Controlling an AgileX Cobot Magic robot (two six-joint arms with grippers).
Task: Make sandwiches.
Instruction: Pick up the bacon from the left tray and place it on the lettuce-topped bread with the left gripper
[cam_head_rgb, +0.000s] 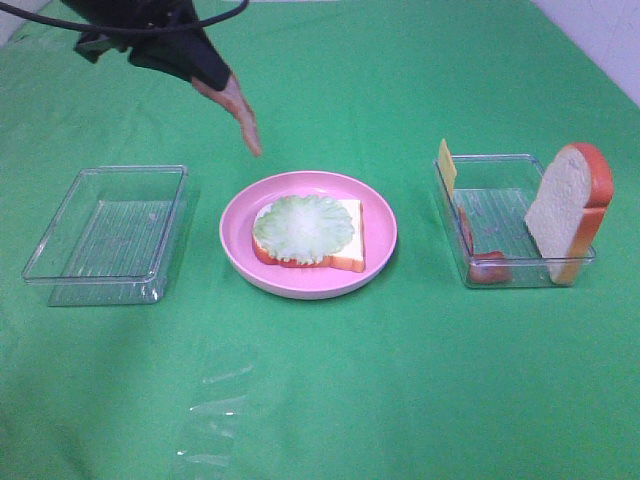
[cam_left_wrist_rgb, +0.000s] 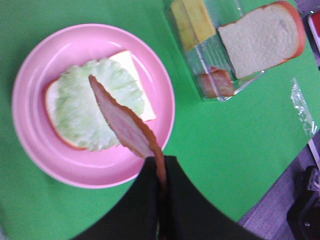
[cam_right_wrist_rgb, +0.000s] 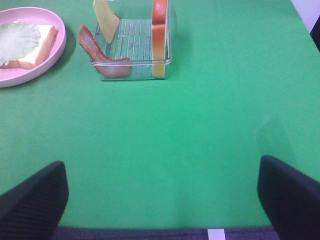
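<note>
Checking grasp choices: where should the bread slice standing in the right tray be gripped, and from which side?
Probably its top crust, from above, jaws across the flat faces: the bread slice stands on edge against the clear tray wall, rising above the rim.

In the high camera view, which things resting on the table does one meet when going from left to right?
First clear tray → pink plate carrying lettuce on a flat bread slice → cheese slice → bacon strip → upright bread slice, the last three in a second clear tray.
</note>
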